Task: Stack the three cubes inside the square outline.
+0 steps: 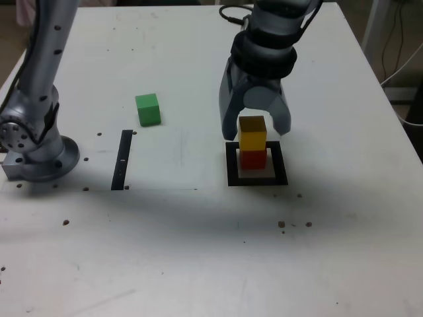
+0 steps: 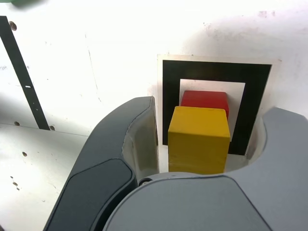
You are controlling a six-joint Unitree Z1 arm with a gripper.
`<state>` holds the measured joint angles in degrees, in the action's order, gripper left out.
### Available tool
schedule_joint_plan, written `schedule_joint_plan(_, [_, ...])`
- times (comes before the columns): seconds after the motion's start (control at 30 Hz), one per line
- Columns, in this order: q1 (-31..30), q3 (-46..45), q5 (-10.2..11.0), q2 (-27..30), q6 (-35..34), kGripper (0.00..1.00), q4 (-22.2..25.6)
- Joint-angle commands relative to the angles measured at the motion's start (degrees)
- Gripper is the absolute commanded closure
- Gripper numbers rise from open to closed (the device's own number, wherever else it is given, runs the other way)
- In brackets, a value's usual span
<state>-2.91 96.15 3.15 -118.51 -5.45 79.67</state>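
The yellow cube [image 1: 252, 135] sits on top of the red cube [image 1: 252, 159], and the red one stands in the white centre of the square outline [image 1: 258, 179]. My gripper [image 1: 256, 130] is open and straddles the yellow cube without touching it. In the wrist view the yellow cube [image 2: 198, 139] has a gap to the fingers [image 2: 139, 139] on each side, with the red cube [image 2: 204, 98] showing beneath it inside the square outline [image 2: 171, 96]. The green cube [image 1: 148, 109] lies alone on the table, toward the exterior view's left.
A narrow black strip [image 1: 122, 160] lies flat between the green cube and the arm's base [image 1: 36, 148], which stands at the exterior view's left edge. Small dark specks dot the white table [image 1: 198, 251]. Cables hang past the table's far right corner.
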Motion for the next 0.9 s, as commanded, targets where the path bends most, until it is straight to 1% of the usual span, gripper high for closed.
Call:
schedule_joint_plan(0.0, [0.17, -0.72, 0.22, 2.43, -0.18, 0.01, 0.21])
schedule_joint_plan(0.13, [0.17, -3.14, 1.14, 6.35, 0.15, 0.01, 0.61])
schedule_joint_plan(0.27, [1.3, -6.2, 1.92, 10.73, 2.06, 0.01, 0.8])
schedule_joint_plan(0.4, [4.63, -9.39, 2.25, 14.52, 4.65, 0.01, 1.18])
schedule_joint_plan(0.53, [9.29, -13.32, 3.0, 17.55, 7.18, 0.01, 1.46])
schedule_joint_plan(0.63, [13.05, -16.74, 4.35, 19.29, 8.5, 0.01, 1.47])
schedule_joint_plan(0.77, [17.72, -21.39, 6.78, 21.23, 9.82, 0.01, 1.14])
schedule_joint_plan(0.87, [20.42, -24.55, 8.16, 22.26, 10.85, 0.01, 0.06])
